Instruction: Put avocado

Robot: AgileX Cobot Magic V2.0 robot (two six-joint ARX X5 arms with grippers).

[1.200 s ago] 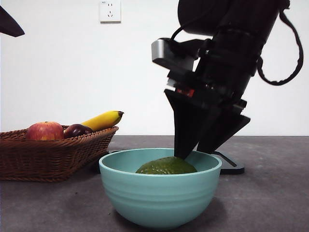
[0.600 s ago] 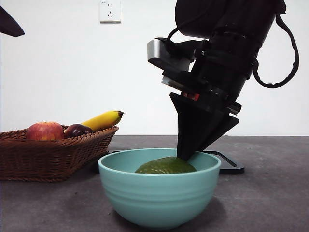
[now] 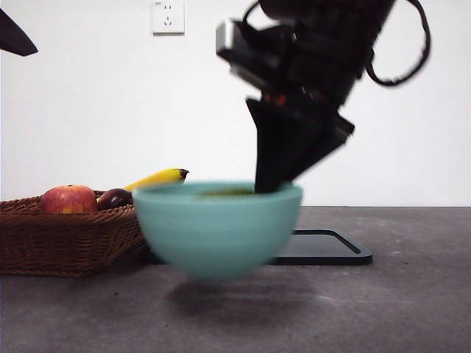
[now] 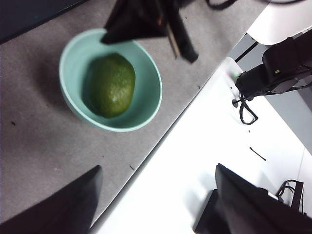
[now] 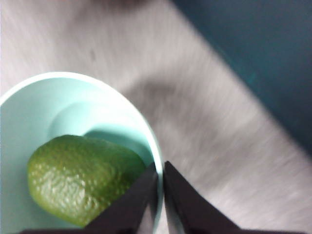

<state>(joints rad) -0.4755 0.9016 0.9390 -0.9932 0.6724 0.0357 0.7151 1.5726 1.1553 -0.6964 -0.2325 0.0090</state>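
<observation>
- The bowl (image 3: 218, 228) is now lifted clear of the table (image 3: 397, 309); a moment ago it was standing there.
- Its rim is pinched by the closed right gripper (image 5: 160, 195).
- The avocado (image 5: 83, 178) is lying inside, so it is being carried.
- The basket (image 3: 66, 239) is untouched; the left gripper (image 4: 156, 204) is held open and empty.

Dark grey matte table (image 3: 412, 294), faintly speckled. At the left edge, flat on the top, a brown wicker basket (image 3: 66, 239). Further back, near the middle, a thin black tray (image 3: 324, 248) with a raised rim, lying flat and partly hidden. In front of the tray, a teal bowl (image 3: 217, 228), blurred and apparently hanging clear of the surface, with a soft dark shadow (image 3: 235, 301) on the bare table beneath.
</observation>
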